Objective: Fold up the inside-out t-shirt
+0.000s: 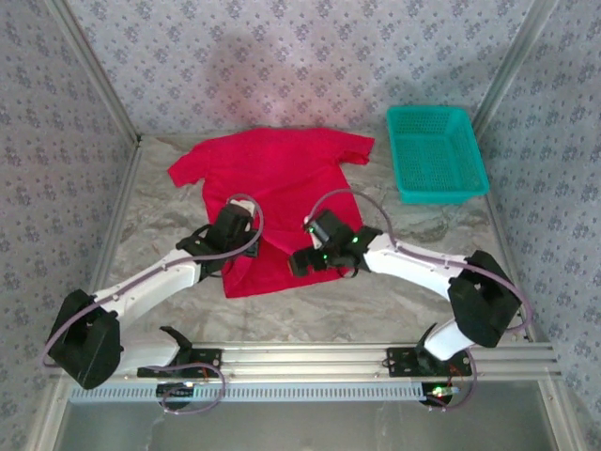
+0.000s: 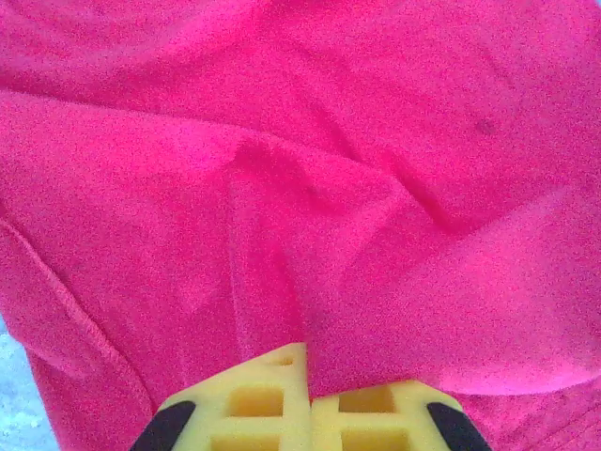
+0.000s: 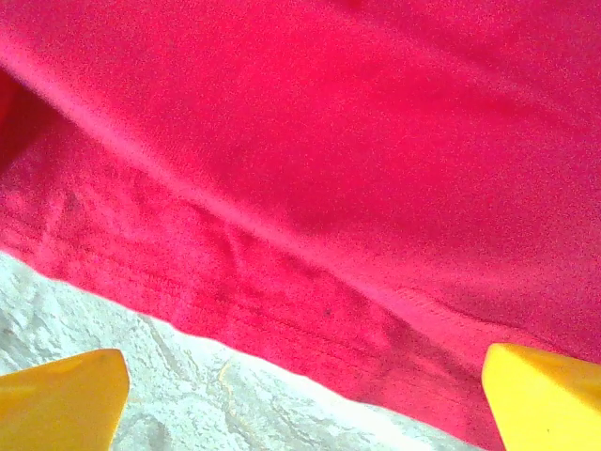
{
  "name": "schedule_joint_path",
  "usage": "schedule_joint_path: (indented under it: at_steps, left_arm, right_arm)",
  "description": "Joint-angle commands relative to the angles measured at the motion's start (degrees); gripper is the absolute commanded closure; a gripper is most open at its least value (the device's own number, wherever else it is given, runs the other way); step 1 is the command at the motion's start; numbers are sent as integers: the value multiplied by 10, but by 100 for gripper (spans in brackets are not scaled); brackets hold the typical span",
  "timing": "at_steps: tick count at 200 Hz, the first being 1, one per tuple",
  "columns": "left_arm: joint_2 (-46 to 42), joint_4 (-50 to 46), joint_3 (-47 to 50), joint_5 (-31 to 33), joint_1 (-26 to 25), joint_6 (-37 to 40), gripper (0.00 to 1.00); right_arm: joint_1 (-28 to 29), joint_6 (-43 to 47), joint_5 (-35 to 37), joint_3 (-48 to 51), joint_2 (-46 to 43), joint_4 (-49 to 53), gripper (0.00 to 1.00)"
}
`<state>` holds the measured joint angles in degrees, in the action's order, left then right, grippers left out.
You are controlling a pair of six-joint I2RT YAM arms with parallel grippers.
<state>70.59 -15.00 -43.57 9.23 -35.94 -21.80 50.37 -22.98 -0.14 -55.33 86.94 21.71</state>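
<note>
Pinches a fold of the inside-out t-shirt [image 1: 282, 169] with the left gripper [image 2: 308, 362]; holds the right gripper [image 3: 305, 376] spread wide over the near hem. Laid out on the table [image 1: 300, 319], sleeves farthest, teal basket [image 1: 437, 155] well apart at far right.

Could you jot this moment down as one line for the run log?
left fingers shut on red t-shirt | right fingers open over its hem | t-shirt mostly spread on table | teal basket apart

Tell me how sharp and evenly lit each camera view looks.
Top view: soft but evenly lit, with a pink tint on the back wall above the shirt. Left wrist: grainy, red oversaturated toward magenta. Right wrist: hem fairly sharp, table cover washed out.
</note>
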Motion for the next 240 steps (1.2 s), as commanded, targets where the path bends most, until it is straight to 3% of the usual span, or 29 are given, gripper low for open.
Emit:
schedule_joint_path:
  at_steps: [1, 34, 59, 76, 101, 116, 136, 192, 240]
  left_arm:
    - [0, -30, -21, -31, 15, -24, 100]
    - [-7, -56, -35, -43, 22, -27, 100]
    - [-28, -76, -42, -44, 23, -27, 100]
    - [-48, -85, -47, -44, 24, -28, 100]
    - [-64, -90, -57, -70, 24, -48, 100]
    - [-64, -71, -58, -104, 21, -84, 100]
    - [-58, -39, -55, -137, 5, -124, 100]
    - [-27, -49, -111, -171, -33, -148, 100]
    - [-19, -51, -158, -197, -37, -153, 100]
  right_arm:
    - [28, 36, 115, 22, 23, -50, 0]
    - [26, 19, 248, -23, 117, -45, 0]
    - [1, -16, 371, -89, 179, 29, 3]
    - [-23, -29, 418, -106, 178, 66, 28]
    - [-71, -29, 426, -84, 121, 86, 85]
    - [-112, -7, 390, -63, 76, 88, 99]
    - [-147, 32, 304, -36, 23, 88, 100]
    - [-216, -10, 324, -20, -56, 203, 100]
    - [-327, 16, 211, -49, -96, 180, 100]
